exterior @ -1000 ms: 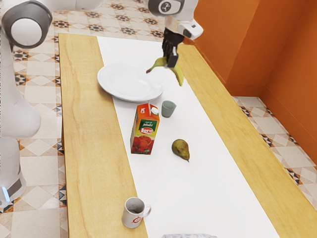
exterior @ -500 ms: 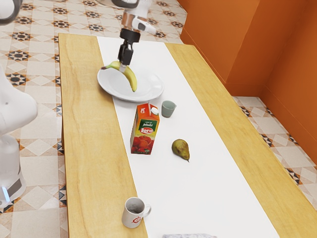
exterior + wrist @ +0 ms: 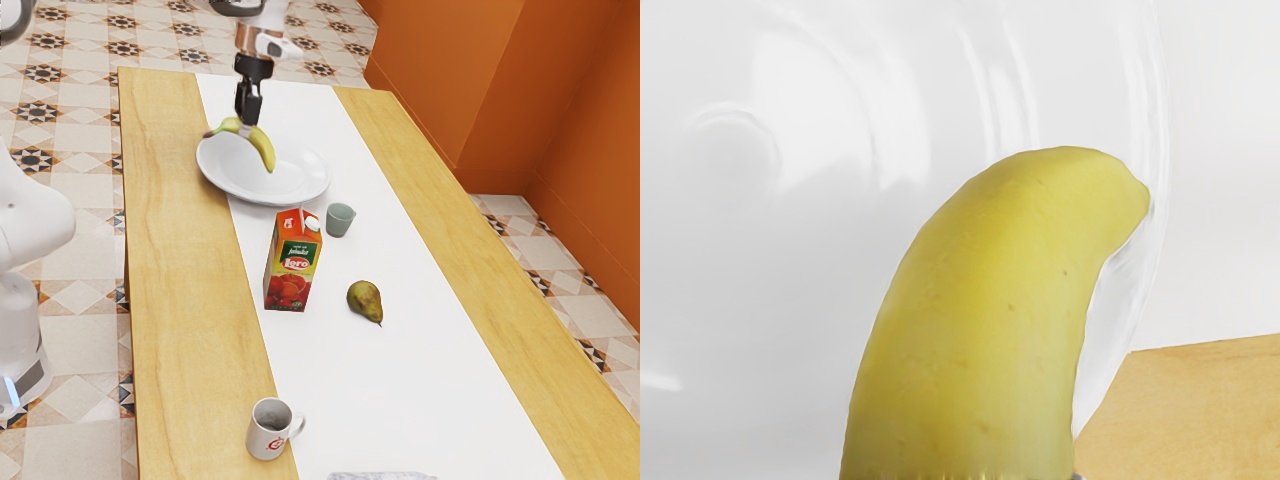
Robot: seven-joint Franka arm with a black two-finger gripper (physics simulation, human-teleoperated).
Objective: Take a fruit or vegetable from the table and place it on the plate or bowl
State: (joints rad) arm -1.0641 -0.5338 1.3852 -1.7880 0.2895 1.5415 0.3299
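One wooden table [image 3: 180, 300], orange walls [image 3: 560, 90], held banana [image 3: 262, 148]

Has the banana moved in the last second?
Barely. Held in the tool, the banana stayed nearly in place above the plate.

banana [image 3: 258, 144] carried across, now above the plate [image 3: 300, 181]

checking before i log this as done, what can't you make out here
- Exterior view: whether the banana touches the plate; too small to tell.
- Exterior view: a grey thing, cut off by the lower edge.
- Wrist view: the banana's held end, cut off by the lower edge.
- Exterior view: the print on the carton, too small.
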